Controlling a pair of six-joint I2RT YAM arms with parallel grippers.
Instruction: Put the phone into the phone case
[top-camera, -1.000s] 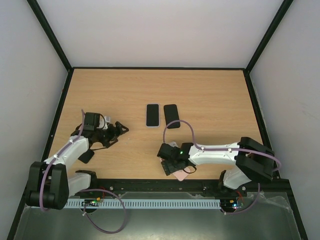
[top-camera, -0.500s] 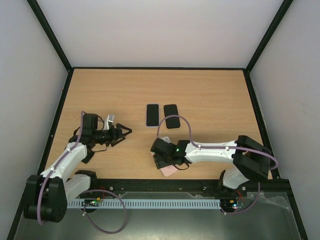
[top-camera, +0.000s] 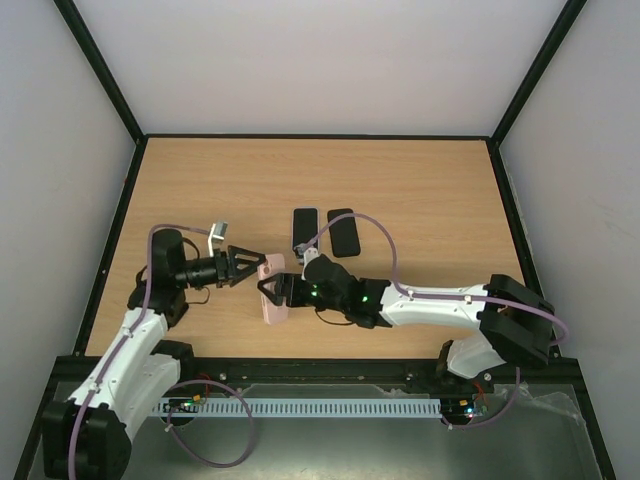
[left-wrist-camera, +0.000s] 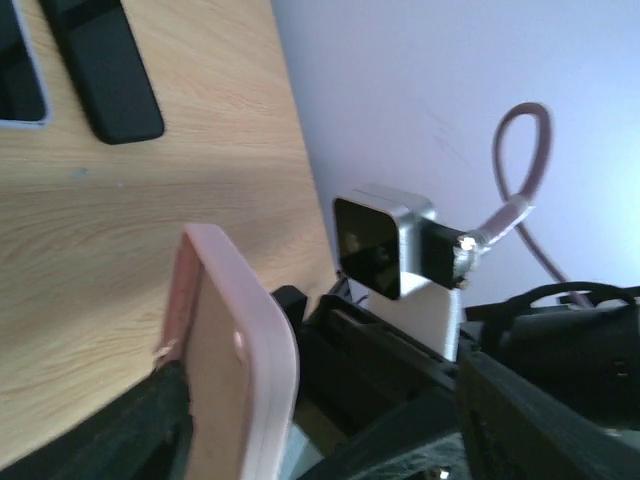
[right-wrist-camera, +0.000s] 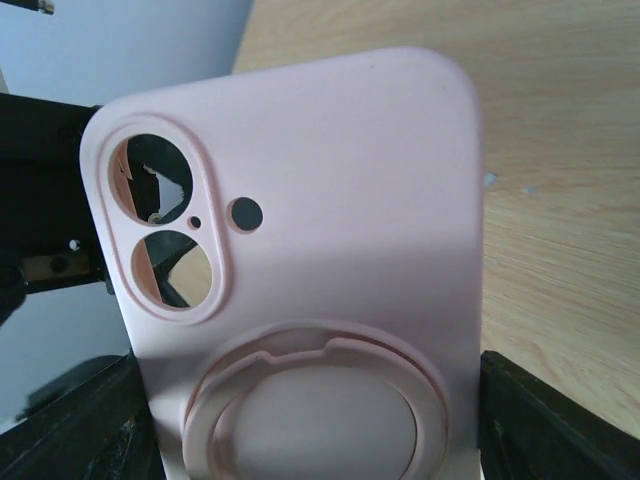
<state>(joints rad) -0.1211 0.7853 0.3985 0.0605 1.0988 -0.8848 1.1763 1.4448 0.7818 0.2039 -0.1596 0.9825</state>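
1. Two grippers meet near the middle of the table (top-camera: 430, 190), w/ the pink case (top-camera: 270, 295) between them, apparently up off the wood.
2. Right gripper (top-camera: 280, 290): jaws wide but clamped across the case's long edges, one finger at each side in its wrist view. The back face (camera cut-out + ring) is toward that cam. Probably held this way so the open side faces outward for loading.
3. Left gripper (top-camera: 243, 268): jaws set wide at the case's left side. One finger seems to touch the case edge in its wrist view, but a real grip – can't tell. Looks like a hand-over or re-grip, imo.
4. Black phone (top-camera: 343, 232) lies flat on the far side of the grippers, nothing touching it. Pale-rimmed phone (top-camera: 305, 228) lies just left of it, parallel.
5. No phone in the case yet; which of the 2 is meant – can't tell.
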